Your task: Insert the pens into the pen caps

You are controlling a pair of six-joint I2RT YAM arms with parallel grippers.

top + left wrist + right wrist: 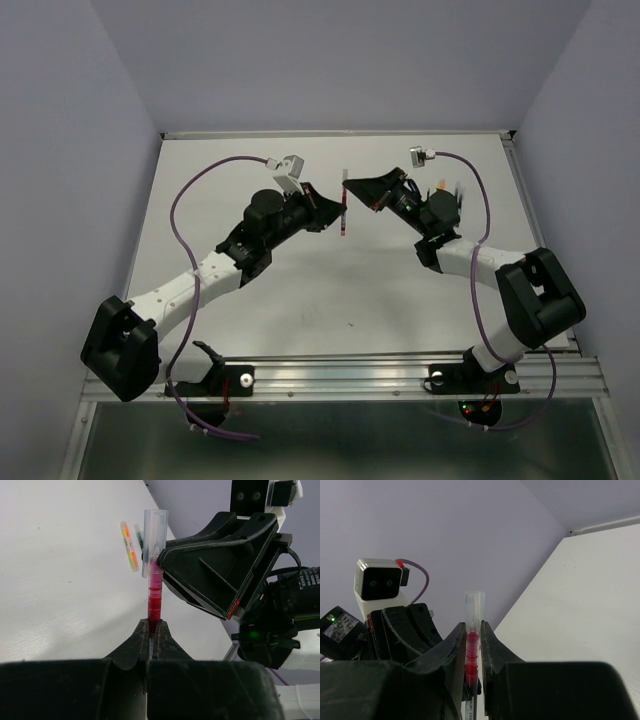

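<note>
Left gripper (154, 629) is clenched around the middle of 1 slim maroon-red plastic stick pen (155, 597). Right gripper (474, 632), reaching in from the pen's 3 o'clock, grasps the pale translucent tubular cap (155, 530) sitting over its 12 o'clock tip, above the white table (60, 605).

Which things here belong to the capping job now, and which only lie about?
In the job: red pen, in the left gripper; cap, in the right gripper, over the pen's end.
Lying about: yellow pen, green pen, on the table.
</note>
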